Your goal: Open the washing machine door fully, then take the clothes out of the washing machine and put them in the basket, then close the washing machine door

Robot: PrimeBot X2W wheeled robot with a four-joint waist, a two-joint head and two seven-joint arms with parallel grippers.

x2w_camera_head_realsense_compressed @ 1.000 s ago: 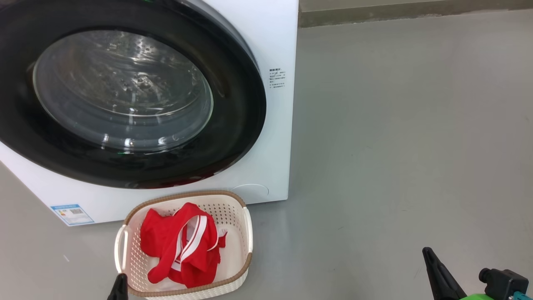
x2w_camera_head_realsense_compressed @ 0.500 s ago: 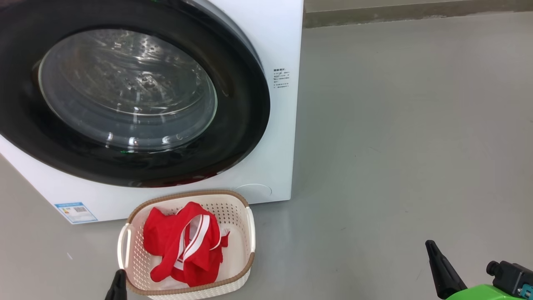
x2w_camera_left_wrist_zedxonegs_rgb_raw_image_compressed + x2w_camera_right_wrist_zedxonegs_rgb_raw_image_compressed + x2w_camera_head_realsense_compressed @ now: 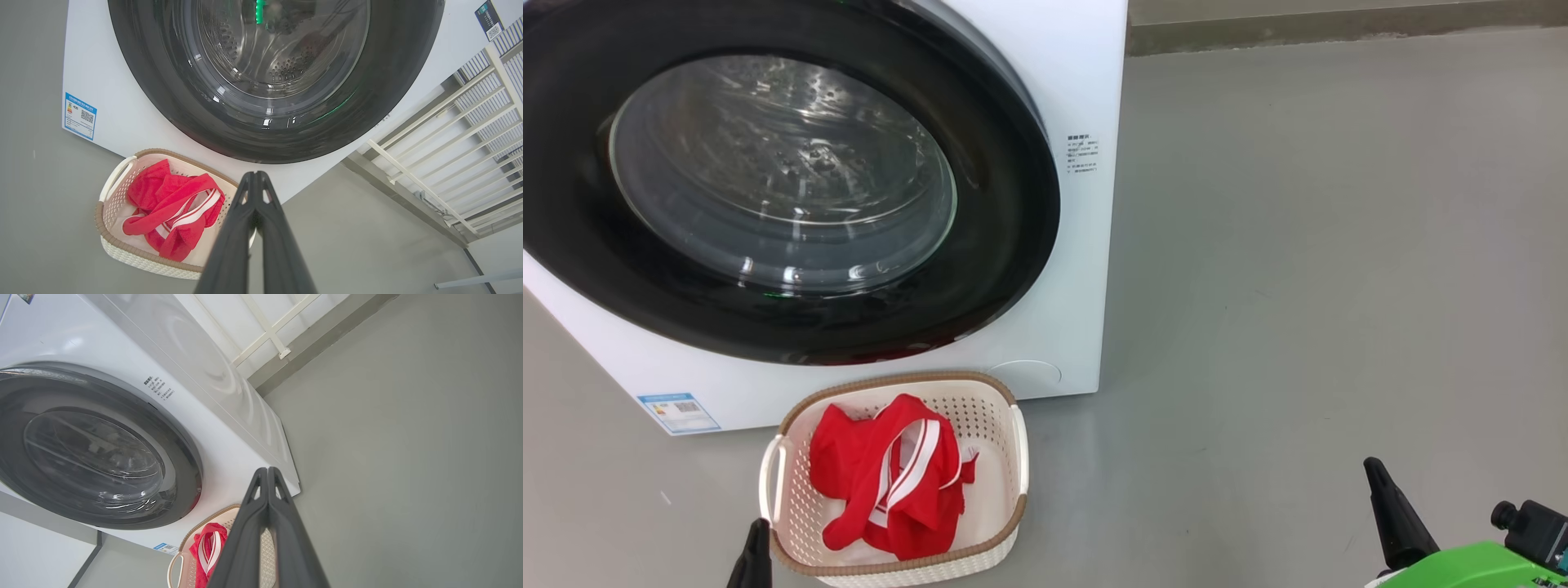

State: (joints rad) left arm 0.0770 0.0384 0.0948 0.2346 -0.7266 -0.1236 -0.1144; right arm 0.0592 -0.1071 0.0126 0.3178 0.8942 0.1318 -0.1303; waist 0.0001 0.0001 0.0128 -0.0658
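With the clothes [image 3: 882,482] in the basket [image 3: 890,381] and the washing machine door [image 3: 1005,204] looking shut, the left gripper [image 3: 256,175] and right gripper [image 3: 267,470], fingers pressed together on nothing, should retreat without nudging either.

Head view sits high, facing forward and down at the washing machine [image 3: 1086,73] front, close enough that the washing machine door [image 3: 1005,245] is cropped top and left; basket [image 3: 894,382] lower centre, floor [image 3: 1298,286] to the right. Left wrist view low and near, looking along the left gripper [image 3: 255,174] at door bottom and basket, railing [image 3: 501,76] at its right. Right wrist view rolled, off toward the machine's right, looking along the right gripper [image 3: 267,469], catches front plus side panel. All three share door, basket, clothes [image 3: 866,474]
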